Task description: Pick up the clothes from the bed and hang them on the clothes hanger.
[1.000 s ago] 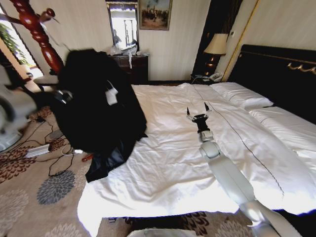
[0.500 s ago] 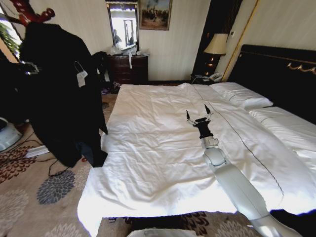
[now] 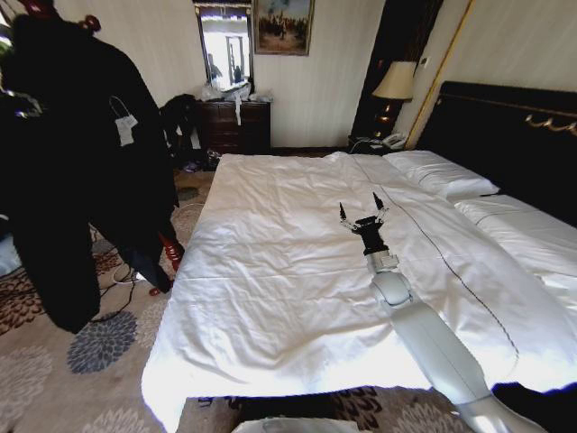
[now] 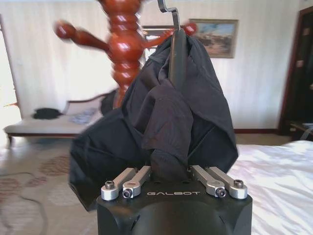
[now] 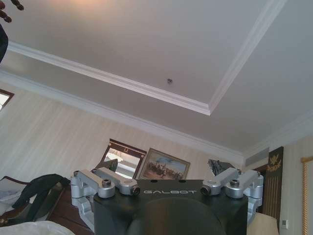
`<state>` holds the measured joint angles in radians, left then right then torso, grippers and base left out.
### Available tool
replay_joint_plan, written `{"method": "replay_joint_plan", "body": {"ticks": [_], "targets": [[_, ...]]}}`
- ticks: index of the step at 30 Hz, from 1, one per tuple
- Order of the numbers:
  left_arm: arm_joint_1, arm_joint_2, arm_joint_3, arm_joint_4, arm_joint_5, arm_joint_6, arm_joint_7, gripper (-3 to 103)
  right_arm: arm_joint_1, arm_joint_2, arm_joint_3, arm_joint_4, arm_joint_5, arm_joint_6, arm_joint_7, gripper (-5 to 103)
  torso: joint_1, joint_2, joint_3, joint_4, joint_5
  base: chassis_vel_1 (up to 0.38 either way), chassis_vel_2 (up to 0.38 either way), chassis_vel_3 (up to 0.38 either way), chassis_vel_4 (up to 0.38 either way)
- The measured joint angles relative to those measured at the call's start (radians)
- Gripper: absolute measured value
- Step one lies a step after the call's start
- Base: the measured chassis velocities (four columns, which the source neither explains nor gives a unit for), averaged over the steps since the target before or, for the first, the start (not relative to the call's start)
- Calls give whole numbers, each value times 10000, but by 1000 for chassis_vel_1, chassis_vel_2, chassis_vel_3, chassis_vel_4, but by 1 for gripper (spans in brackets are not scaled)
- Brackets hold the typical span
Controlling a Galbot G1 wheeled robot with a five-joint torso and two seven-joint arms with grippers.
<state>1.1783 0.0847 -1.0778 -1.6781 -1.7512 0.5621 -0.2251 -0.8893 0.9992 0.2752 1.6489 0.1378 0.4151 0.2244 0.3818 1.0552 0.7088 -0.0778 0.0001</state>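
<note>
The clothes (image 3: pixel 81 171), a long black garment with a white tag (image 3: pixel 124 129), hang in the air left of the bed (image 3: pixel 288 271), against the clothes hanger, whose reddish knobs (image 3: pixel 41 7) peek out above. In the left wrist view my left gripper (image 4: pixel 170 169) is shut on a bunched fold of the clothes (image 4: pixel 166 112). The clothes hanger (image 4: pixel 124 49) rises just behind, with a thin black hook (image 4: pixel 168 7) above the cloth. My right gripper (image 3: pixel 362 209) rests open over the middle of the white sheets, holding nothing.
A dark dresser with a mirror (image 3: pixel 236 122) stands at the far wall, with a small black clump of cloth (image 3: pixel 180 117) beside it. A lamp (image 3: pixel 395 83), a black headboard (image 3: pixel 505 135) and pillows (image 3: pixel 442 171) lie to the right. Cables (image 3: pixel 117 280) trail over the patterned carpet.
The clothes have swung off the bed's left edge, leftward and upward against the clothes hanger. The right gripper has shifted only slightly over the sheets.
</note>
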Motion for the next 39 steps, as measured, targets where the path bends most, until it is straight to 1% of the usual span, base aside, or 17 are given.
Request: {"method": "replay_joint_plan", "body": {"ticks": [2,3,6,7,11,13,17,19,22,23,26,27,30,31,35,36,39], "targets": [[-47,-618,82,-484,346,-204,-25,19,-98,14,69,-17,-11,-2,4,100,0,-1,0,-4,-1,0,0,0,0],[-47,-618,82,-484,346,-204,-25,19,-98,14,69,-17,-11,-2,4,100,0,-1,0,-4,-1,0,0,0,0],[-337,-2197,266,-1378,757,-1035,-240,19,-252,1,192,-80,-39,-2,6,100,1,-1,1,-3,-3,0,0,0,0],[-337,-2197,266,-1378,757,-1035,-240,19,-252,1,192,-80,-39,-2,6,100,1,-1,1,-3,-3,0,0,0,0],[-805,-3623,784,-1466,1043,-1808,-105,19,-271,-37,310,-253,-31,-16,21,100,-2,0,-1,-1,0,0,0,0,0],[-809,-3854,897,-1256,1178,-1893,39,19,-268,-43,349,-314,-24,-28,31,100,0,-1,0,-5,-1,0,0,0,0],[-884,-4259,1360,-513,1558,-2135,800,19,-238,-48,407,-550,-16,-42,46,100,0,-1,1,3,-3,0,0,0,0],[-1277,-4498,1973,-161,1774,-2217,1155,19,-217,-31,439,-743,-33,-38,47,100,-1,0,0,7,1,0,0,0,0],[-2078,-5292,3116,64,2228,-2215,1310,19,-225,4,488,-982,-40,-35,64,100,0,-1,1,-4,2,0,0,0,0],[-2078,-5292,3116,64,2228,-2215,1310,19,-225,4,488,-982,-40,-35,64,100,0,-1,1,-4,2,0,0,0,0],[-2937,-6400,4561,428,3357,-2209,1426,19,-254,-52,514,-1195,-70,19,67,100,1,-1,1,-1,-3,0,0,0,0],[-2937,-6400,4561,428,3357,-2209,1426,19,-254,-52,514,-1195,-70,19,67,100,1,-1,1,-1,-3,0,0,0,0],[-4467,-7276,5944,1006,3915,-2152,1332,19,-259,-183,625,-1356,-71,105,64,100,2,-2,3,-2,-7,0,0,0,0],[-4467,-7276,5944,1006,3915,-2152,1332,19,-259,-183,625,-1356,-71,105,64,100,2,-2,3,-2,-7,0,0,0,0],[-7158,-7427,7824,1869,3969,-1793,1103,19,-205,-264,741,-1563,-81,235,27,100,2,-1,2,-7,2,0,0,0,0],[-7158,-7427,7824,1869,3969,-1793,1103,19,-205,-264,741,-1563,-81,235,27,100,2,-1,2,-7,2,0,0,0,0],[-8885,-7246,9168,2230,3925,-1067,724,19,-171,-179,798,-1604,-91,253,15,100,3,-2,1,-3,7,0,0,0,0]]}}
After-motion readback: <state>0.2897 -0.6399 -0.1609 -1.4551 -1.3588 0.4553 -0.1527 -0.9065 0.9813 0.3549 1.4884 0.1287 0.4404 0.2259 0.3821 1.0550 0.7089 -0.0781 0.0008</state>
